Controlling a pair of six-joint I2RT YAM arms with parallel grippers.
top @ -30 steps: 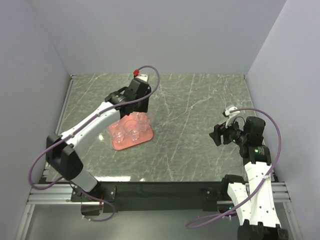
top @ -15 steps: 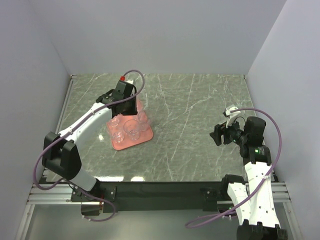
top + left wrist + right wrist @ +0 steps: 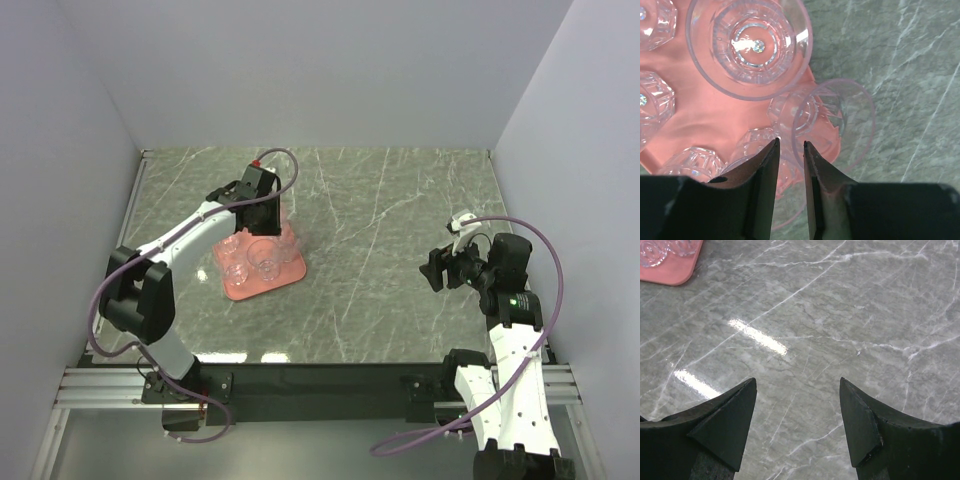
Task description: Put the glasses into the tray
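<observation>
The left gripper has its jaws drawn nearly together. They appear to pinch the wall of a small clear round drinking glass, which tilts across one corner of the flat salmon-pink rectangular plastic tray, partly over its rim. Other clear glasses stand inside the tray. This looks like the final placing. The next move calls for carrying the glass inward to bare tray, setting it upright and letting go. The right gripper hangs wide open and empty, well away from the tray.

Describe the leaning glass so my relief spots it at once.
Find the salmon-pink tray left of the table's middle. One glass sits at its right-hand edge in the left wrist view. Unlike its upright neighbours, it leans over, mouth out past the tray's edge.
</observation>
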